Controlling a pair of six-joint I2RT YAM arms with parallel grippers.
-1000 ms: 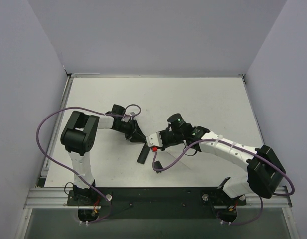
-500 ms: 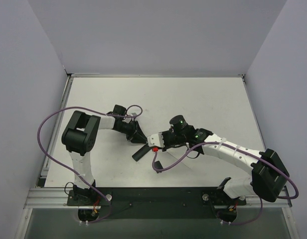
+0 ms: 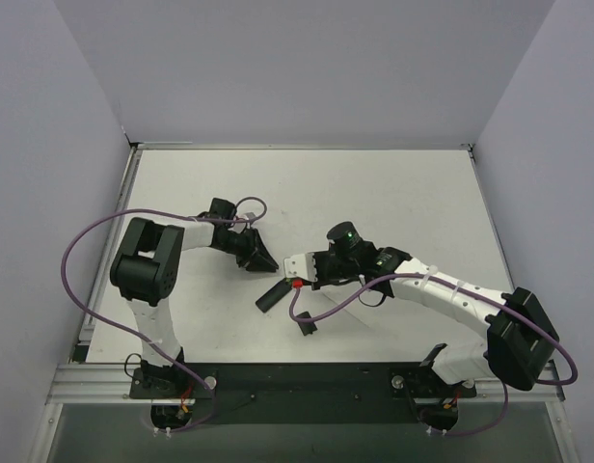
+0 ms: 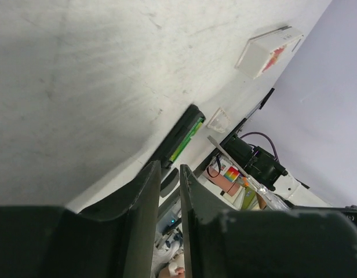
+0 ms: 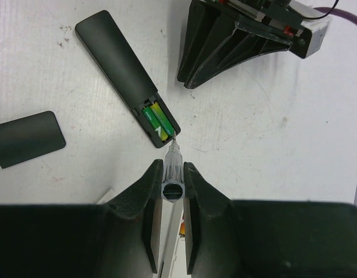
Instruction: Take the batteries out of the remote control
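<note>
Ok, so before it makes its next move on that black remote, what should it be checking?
1. Slot uncovered: ok. The slim black remote control lies open; the flat black cover piece lies apart.
2. Batteries present: ok. Two green-wrapped batteries sit side by side in the slot.
3. Tool grip: ok. The right gripper is shut on the clear-handled pick.
4. Tip placement: cannot tell. The tip is at the slot's end by the batteries; contact is unclear.
5. Remote steadied: not ok. The left gripper, jaws barely apart and empty, is off the remote.
</note>
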